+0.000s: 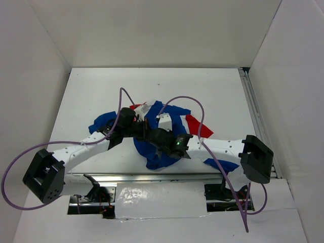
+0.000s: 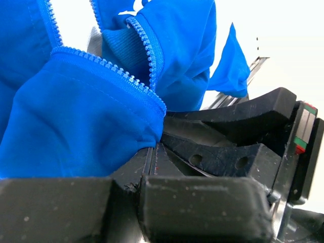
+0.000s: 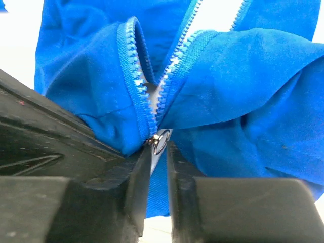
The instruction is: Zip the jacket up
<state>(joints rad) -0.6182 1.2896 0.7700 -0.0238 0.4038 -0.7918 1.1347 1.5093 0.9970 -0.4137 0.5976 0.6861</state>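
Left hand [image 2: 154, 154] clamps a fold of the jacket [image 1: 152, 158] beside its zipper, while the right hand [image 3: 159, 158] brackets the zipper pull [image 3: 162, 137].

Crumpled in a heap at the middle of the white tabletop [image 1: 101, 91], toward its near edge, the blue jacket shows a red panel [image 1: 195, 126] on its right side, and both arms reach in over it from either side. From the left wrist, blue cloth edged with zipper teeth [image 2: 109, 68] is pinched tight between the closed fingers. From the right wrist, two rows of teeth meet in a V at the small metal pull, which sits at the mouth of a narrow gap between the fingers [image 3: 139, 172]; whether they actually grip it cannot be told.
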